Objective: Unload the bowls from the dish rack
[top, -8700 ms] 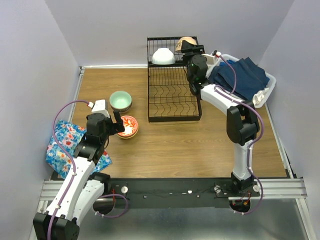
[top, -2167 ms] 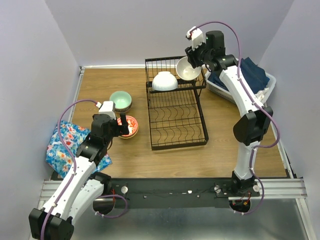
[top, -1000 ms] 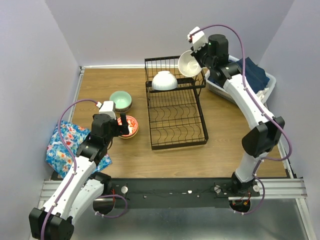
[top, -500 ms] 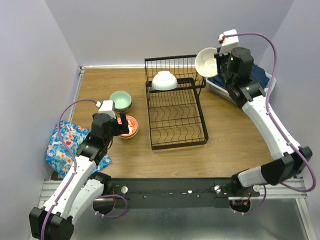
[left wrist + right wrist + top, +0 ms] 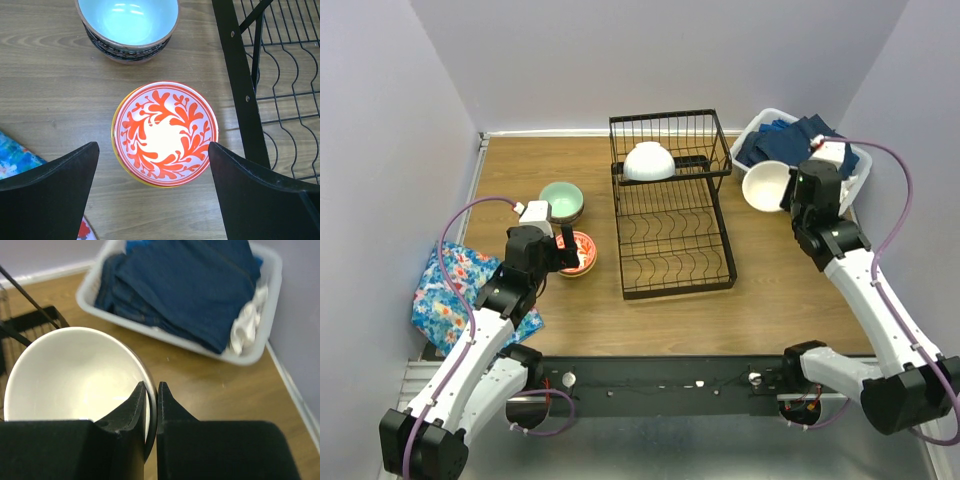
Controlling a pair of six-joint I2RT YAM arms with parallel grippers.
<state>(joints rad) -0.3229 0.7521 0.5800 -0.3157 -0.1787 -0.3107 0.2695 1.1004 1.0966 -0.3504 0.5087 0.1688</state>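
Wood surface (image 5: 770, 290) right of the dish rack (image 5: 670, 230) looks like our drop zone: right end effector (image 5: 150, 390) pinches the rim of the beige bowl (image 5: 765, 186), holding it clear of the wires, left end effector (image 5: 152, 147) hangs spread over the red-patterned bowl (image 5: 165, 132), and the white bowl (image 5: 648, 160) sits up in the rack.

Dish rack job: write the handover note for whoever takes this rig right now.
Left gripper: open, hovering over the red-patterned bowl, which sits on the table left of the dish rack.
Right gripper: shut on the rim of a cream bowl, held between the rack and the white basket.
Done: red-patterned bowl and mint-green bowl are out on the table, the mint one nested in a darker bowl.
Left: set down the cream bowl, then unload the white bowl, upside down on the rack's raised shelf.
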